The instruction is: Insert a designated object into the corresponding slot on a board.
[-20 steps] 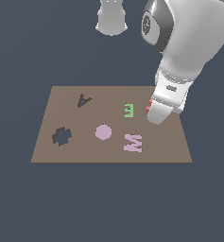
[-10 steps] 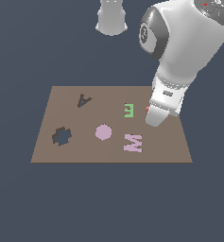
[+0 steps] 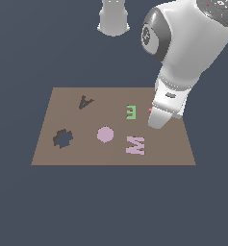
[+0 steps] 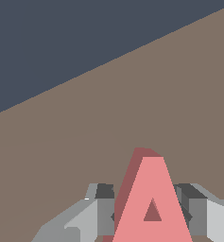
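closest to me, in the wrist view, the salmon-red a block [image 4: 152, 208] sits between my fingers [image 4: 101, 212], one dark pad on each side of it. both pads seem to meet its slanted edges, so my pincer [image 4: 149, 215] looks closed on the a block, though i cannot see whether it is raised off the brown board [image 4: 132, 104] or resting on it. beyond the a block there is only bare board, then the dark floor past the board's edge.

in the exterior view my pincer [image 3: 156, 122] points down over the board [image 3: 53, 153] near its edge on the exterior view's right, and only a sliver of the a block [image 3: 149, 111] shows beside my wrist. from the a block, the green e block [image 3: 130, 112] lies close by toward the exterior view's left, and the pink m block [image 3: 135, 145] sits near it toward the board's front edge. farther left of the a block comes the pink round piece [image 3: 105, 134], then the dark flower-shaped hole [image 3: 63, 138]. the a-shaped slot [image 3: 85, 102] is well apart from the a block, toward the board's far left corner.
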Tool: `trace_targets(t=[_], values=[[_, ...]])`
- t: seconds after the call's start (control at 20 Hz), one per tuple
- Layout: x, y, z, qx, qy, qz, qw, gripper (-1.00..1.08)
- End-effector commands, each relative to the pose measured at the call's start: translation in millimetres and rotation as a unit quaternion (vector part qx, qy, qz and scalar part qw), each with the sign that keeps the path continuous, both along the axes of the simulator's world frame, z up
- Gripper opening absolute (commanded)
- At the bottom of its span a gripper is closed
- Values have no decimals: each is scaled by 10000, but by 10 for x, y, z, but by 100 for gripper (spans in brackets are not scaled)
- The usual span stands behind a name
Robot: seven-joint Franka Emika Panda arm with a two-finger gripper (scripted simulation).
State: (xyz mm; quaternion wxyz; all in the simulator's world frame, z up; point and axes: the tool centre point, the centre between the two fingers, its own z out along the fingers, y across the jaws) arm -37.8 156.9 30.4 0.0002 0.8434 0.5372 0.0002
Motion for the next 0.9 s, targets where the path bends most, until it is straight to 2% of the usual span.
trace_targets(t=[0.0, 0.3, 0.55, 0.7, 0.85], values=[[0, 0, 0, 0, 0, 0, 10000, -100], [37, -46, 2, 0, 0, -157, 9999, -100], [140, -191, 9, 0, -1, -629, 9980, -100], [223, -332, 15, 0, -1, -1061, 9944, -100], [308, -519, 22, 0, -1, -1600, 9871, -100]])
